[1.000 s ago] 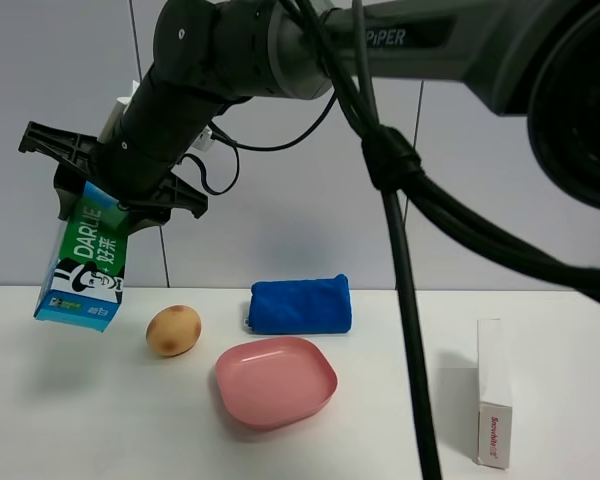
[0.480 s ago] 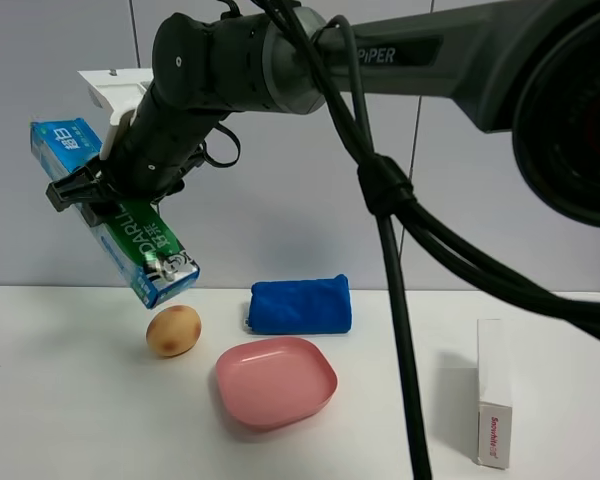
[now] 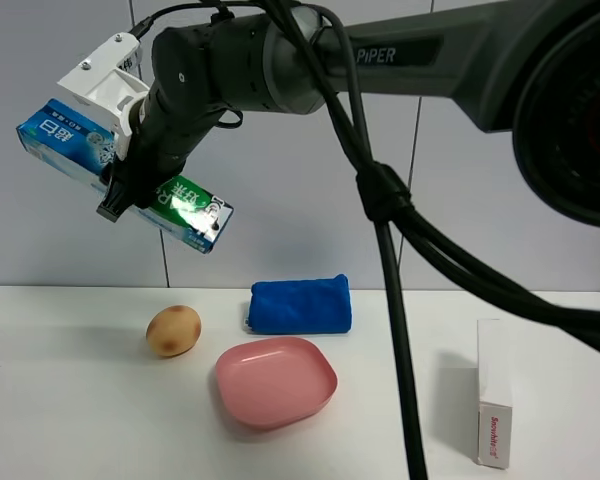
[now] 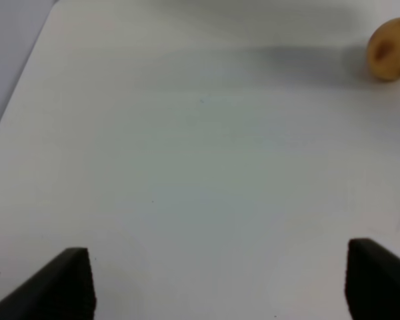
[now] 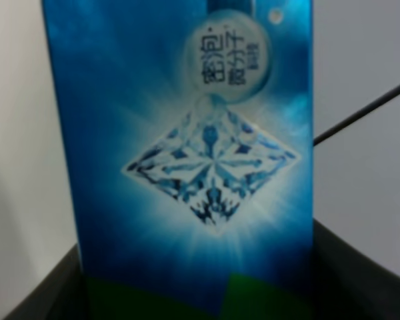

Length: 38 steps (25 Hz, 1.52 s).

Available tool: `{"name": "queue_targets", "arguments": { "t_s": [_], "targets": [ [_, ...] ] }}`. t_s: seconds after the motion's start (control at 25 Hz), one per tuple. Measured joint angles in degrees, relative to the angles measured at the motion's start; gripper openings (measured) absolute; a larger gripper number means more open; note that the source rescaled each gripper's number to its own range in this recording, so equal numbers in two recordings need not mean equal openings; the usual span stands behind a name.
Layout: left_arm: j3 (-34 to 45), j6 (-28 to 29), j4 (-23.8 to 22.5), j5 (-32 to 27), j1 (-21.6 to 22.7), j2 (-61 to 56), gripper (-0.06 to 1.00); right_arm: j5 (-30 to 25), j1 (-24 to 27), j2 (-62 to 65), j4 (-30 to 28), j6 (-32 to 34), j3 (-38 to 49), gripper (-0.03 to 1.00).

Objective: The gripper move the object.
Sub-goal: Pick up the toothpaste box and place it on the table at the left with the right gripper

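1. Exterior high view: the white table (image 3: pixel 70 420) carries everything except the thing to be moved. So the pick-up looks done, and the carry and the set-down are left (where it should land, the pictures do not say).
2. The right arm (image 3: pixel 310 50) reaches across the middle to the left side of this view, high in front of the grey wall.
3. The toothpaste carton (image 3: pixel 185 205) hangs in the air, well above the table and above and to the left of the potato (image 3: pixel 173 330). It is tilted, its blue end up and to the left, its green end with the black-and-white face lower and to the right. The right wrist view shows its blue panel (image 5: pixel 193 153) close up, with a white diamond burst, a round badge and a green band. The edges look straight and uncrushed.
4. The right gripper (image 3: pixel 130 180) is clamped across the carton's middle.
5. The left gripper (image 4: pixel 220 283) has its fingers spread apart over bare table, holding nothing.
6. The blue cloth (image 3: pixel 300 305), pink dish (image 3: pixel 275 380) and white box (image 3: pixel 493 395) lie on the table, well clear of the carton.
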<state>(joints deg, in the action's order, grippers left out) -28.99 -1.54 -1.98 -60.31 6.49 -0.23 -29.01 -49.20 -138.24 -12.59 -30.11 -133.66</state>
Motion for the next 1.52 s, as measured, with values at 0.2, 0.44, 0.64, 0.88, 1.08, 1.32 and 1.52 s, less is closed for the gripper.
{"name": "queue_targets", "arguments": {
  "t_s": [0.2, 0.44, 0.64, 0.88, 1.08, 1.32, 1.52],
  "targets": [
    [0.0, 0.0, 0.0, 0.0, 0.0, 0.0, 1.0, 0.6, 0.85, -1.45, -5.79, 0.0, 0.0, 0.0],
    [0.0, 0.0, 0.0, 0.0, 0.0, 0.0, 1.0, 6.43, 1.22, -6.32, -15.07, -0.05, 0.0, 0.0],
    [0.0, 0.0, 0.0, 0.0, 0.0, 0.0, 1.0, 7.68, 1.49, -8.69, -17.45, -0.05, 0.0, 0.0],
    [0.0, 0.0, 0.0, 0.0, 0.0, 0.0, 1.0, 6.33, 2.84, -10.68, -17.85, 0.52, 0.0, 0.0],
    [0.0, 0.0, 0.0, 0.0, 0.0, 0.0, 1.0, 5.62, 3.14, -12.13, -20.28, 2.29, 0.0, 0.0],
    [0.0, 0.0, 0.0, 0.0, 0.0, 0.0, 1.0, 7.94, 3.5, -12.18, -24.67, 8.27, 0.0, 0.0],
    [0.0, 0.0, 0.0, 0.0, 0.0, 0.0, 1.0, 8.34, 3.5, -12.18, -25.2, 9.87, 0.0, 0.0]
  ]
}}
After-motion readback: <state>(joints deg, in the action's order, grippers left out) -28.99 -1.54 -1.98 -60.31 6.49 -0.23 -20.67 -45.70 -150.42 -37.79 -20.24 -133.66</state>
